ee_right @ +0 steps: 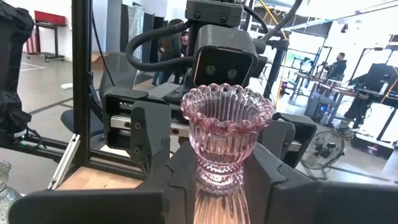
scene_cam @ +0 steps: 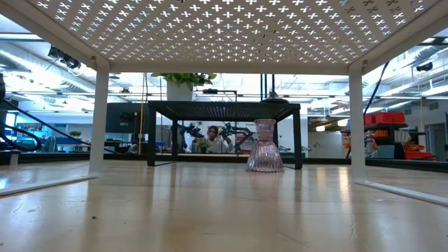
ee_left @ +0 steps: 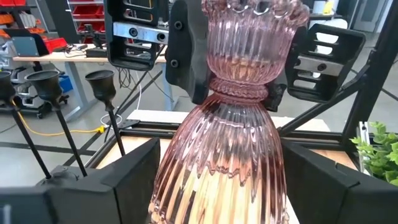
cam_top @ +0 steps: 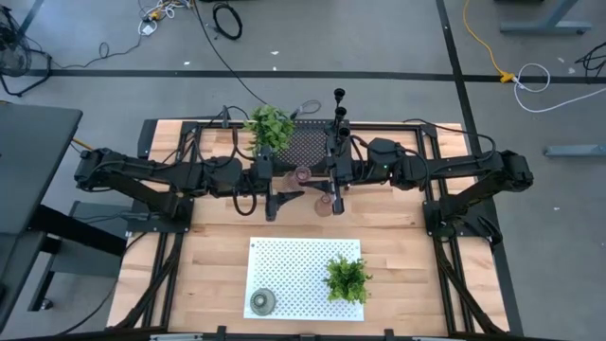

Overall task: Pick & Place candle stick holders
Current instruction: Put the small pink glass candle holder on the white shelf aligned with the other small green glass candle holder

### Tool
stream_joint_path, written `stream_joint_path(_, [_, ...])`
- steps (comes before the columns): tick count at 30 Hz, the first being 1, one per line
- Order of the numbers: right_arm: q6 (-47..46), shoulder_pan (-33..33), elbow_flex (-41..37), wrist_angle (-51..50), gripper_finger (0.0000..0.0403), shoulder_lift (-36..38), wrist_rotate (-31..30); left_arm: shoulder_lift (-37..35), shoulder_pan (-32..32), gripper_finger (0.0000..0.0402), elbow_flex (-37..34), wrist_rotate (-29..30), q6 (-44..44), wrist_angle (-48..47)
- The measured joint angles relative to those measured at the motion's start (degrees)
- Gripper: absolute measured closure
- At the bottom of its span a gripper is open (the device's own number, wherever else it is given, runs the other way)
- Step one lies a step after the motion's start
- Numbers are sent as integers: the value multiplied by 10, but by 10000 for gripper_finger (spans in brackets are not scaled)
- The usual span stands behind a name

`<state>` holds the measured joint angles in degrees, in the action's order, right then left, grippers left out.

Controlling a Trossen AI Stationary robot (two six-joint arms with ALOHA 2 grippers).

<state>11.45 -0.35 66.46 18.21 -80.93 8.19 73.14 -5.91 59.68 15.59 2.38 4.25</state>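
the pink glass candle holder (scene_cam: 265, 145) was held high above the counter before the black mesh rack (cam_top: 308, 144), gripped at its waist by the right gripper (ee_right: 227, 180). the left gripper (ee_left: 217, 186), spread wide, was best closed on its lower part before the right let go.

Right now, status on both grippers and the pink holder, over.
Left gripper open, fingers either side of the pink glass holder. Right gripper shut on its neck. Slim black holders stand close beside, not touching.
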Motion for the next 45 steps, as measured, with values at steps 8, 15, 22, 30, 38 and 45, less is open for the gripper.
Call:
stream_joint_path(8, [-3, 0, 0, 4, 321, 0, 8, 0, 0, 79, 0, 0, 1, 1])
stream_joint_path(15, [-3, 0, 1, -29, 321, -1, -7, 2, 0, 84, -2, 0, 0, 5])
stream_joint_path(22, [-4, 0, -10, -53, 321, -1, -24, 4, 0, 87, -4, 0, -1, 4])
stream_joint_path(30, [-15, -4, -27, -89, 321, -7, -32, 1, -4, 92, -2, -3, -14, 17])
stream_joint_path(38, [-18, -4, -26, -67, 321, -5, -30, 1, -3, 117, -2, -3, -13, 17])
stream_joint_path(45, [-27, -6, -26, -90, 321, -20, -28, 1, -3, 122, -1, -4, -13, 18])
